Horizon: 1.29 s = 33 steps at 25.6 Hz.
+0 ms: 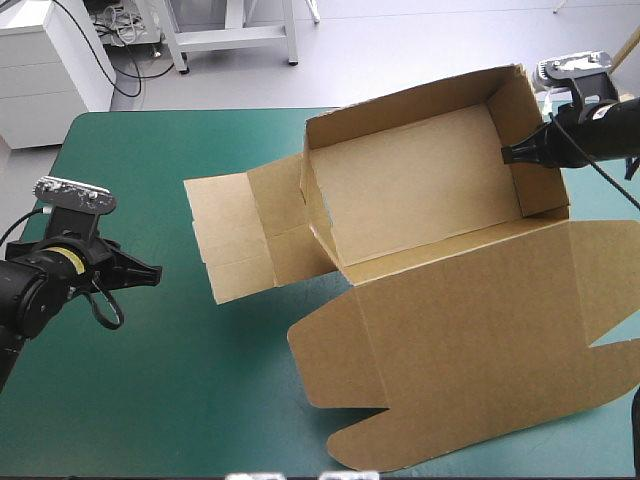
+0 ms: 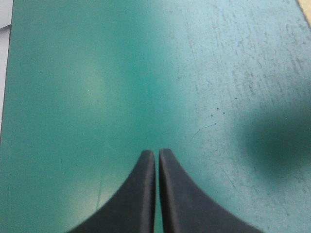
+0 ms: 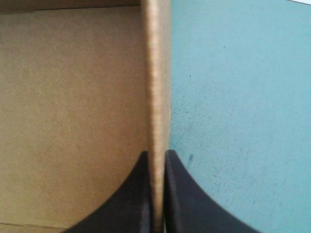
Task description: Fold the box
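Note:
The brown box (image 1: 420,190) is held up off the table as an open tray at the far right, walls raised on the far side and at both ends. Its lid (image 1: 470,340) hangs open above the table toward the near edge, and a side flap (image 1: 240,235) sticks out to the left. My right gripper (image 1: 508,154) is shut on the box's right end wall (image 3: 158,97), one finger inside the tray, one outside. My left gripper (image 1: 155,272) hovers over bare teal-green cover (image 2: 97,87) at the left, shut with nothing between its fingers (image 2: 146,194).
Bare teal-green cover (image 1: 170,400) stretches between my left gripper and the box. The lid reaches the picture's right edge, above the table. A white cabinet (image 1: 45,60) stands beyond the far left corner.

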Tool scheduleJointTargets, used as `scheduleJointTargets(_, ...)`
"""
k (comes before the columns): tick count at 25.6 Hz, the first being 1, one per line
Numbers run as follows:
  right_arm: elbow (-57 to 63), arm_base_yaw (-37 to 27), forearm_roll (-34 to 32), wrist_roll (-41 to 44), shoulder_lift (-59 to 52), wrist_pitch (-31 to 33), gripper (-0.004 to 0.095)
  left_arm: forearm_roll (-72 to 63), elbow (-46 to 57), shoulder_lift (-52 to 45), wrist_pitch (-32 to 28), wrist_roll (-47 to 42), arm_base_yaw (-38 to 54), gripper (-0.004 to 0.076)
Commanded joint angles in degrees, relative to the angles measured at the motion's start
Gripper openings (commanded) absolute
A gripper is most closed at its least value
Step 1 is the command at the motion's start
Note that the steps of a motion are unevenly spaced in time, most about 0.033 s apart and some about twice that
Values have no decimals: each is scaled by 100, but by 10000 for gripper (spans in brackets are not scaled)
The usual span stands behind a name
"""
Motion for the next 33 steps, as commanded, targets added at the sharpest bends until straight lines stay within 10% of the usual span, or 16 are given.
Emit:
scheduleJointTargets(1, -146, -38, 258, -9, -298, -247, -22, -305, -117, 32, -311, 377, 91, 18)
scheduleJointTargets(12, -146, -38, 688, -104, -371, -247, -22, -5773, 375, 1341, -682, 4048, 3378, 14)
scheduleJointTargets(27, -146, -38, 1374, -182, -371, -247, -22, -9350, 1897, 2433, -540, 7267, 3469, 21)
scheduleJointTargets(33, -146, -38, 1701, -250, -371, -247, -21, -10218, 1948, 2746, -4, 7982, 3278, 200)
